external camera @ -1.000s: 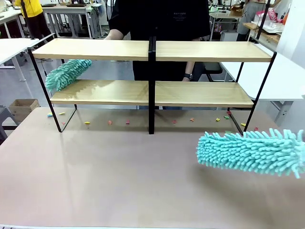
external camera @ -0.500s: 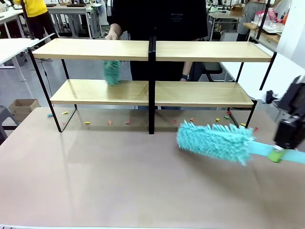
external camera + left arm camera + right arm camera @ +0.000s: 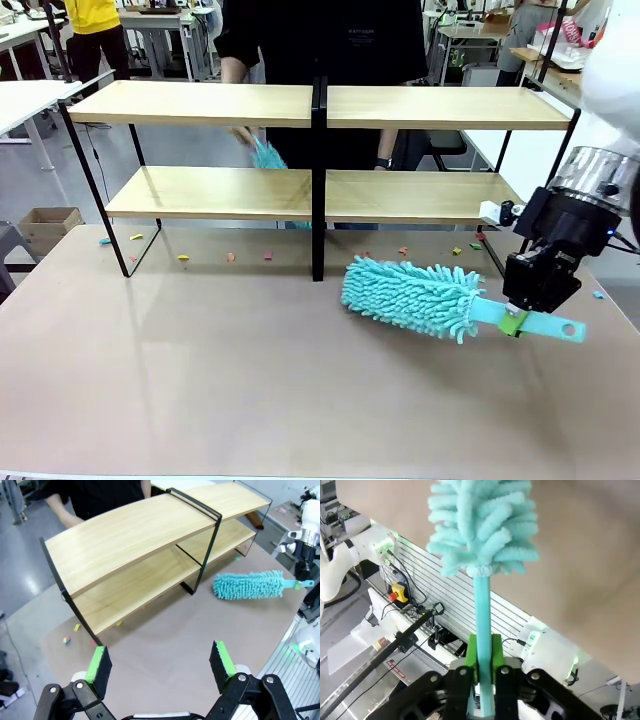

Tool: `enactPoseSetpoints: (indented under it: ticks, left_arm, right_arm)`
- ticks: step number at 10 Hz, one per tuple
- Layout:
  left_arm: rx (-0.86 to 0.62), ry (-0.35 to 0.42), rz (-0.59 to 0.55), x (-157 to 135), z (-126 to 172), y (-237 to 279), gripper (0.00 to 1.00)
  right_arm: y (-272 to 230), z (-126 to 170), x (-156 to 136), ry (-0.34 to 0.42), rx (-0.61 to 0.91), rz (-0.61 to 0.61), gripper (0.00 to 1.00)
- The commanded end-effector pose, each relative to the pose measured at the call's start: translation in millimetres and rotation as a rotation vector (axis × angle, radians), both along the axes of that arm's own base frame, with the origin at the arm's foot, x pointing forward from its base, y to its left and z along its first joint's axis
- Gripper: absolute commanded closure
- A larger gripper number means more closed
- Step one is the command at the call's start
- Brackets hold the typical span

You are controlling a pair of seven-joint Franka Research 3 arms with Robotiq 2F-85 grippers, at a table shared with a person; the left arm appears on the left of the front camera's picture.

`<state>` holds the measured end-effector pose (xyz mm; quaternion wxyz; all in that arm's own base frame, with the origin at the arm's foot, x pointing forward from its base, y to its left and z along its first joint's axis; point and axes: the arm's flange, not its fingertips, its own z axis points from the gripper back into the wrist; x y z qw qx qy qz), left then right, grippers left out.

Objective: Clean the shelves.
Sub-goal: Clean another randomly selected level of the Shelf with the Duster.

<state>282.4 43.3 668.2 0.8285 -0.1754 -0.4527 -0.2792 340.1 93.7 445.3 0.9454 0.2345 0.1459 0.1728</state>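
On the right, near side of the table: teal duster (image 3: 410,297) brought in toward the shelves (image 3: 200,192).
Clamped by its flat handle in the right gripper (image 3: 520,318). Carried left from the table's right edge within the last second, head now near the central post, touching no board. Left gripper (image 3: 160,662) spread apart, empty. On the far side, person's duster (image 3: 265,155) shifted from the lower board's left end toward the middle. Robot's own wiping judged about to begin.
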Motion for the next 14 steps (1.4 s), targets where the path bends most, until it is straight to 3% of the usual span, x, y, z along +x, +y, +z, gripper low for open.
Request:
enactPoseSetpoints:
  ticks: [1, 4, 7, 9, 14]
  left_arm:
    - [-0.002, 0.000, -0.001, -0.3, -0.6, -0.3, 0.00]
    - [-0.002, 0.000, -0.001, -0.3, -0.6, -0.3, 0.00]
    - [-0.002, 0.000, -0.001, -0.3, -0.6, -0.3, 0.00]
    - [-0.002, 0.000, -0.001, -0.3, -0.6, -0.3, 0.00]
    - [-0.002, 0.000, -0.001, -0.3, -0.6, -0.3, 0.00]
  right_arm:
    - [-4.2, 0.0, 1.5, -0.043, -0.039, -0.073, 0.87]
    - [12.7, -27.2, 25.7, -0.174, 0.062, -0.101, 0.87]
    - [21.4, -51.7, 47.3, -0.179, 0.086, -0.121, 0.87]
    - [29.5, -54.5, 57.1, -0.257, 0.123, -0.157, 0.87]
    - [54.1, -101.4, 82.0, -0.234, -0.007, -0.228, 0.87]
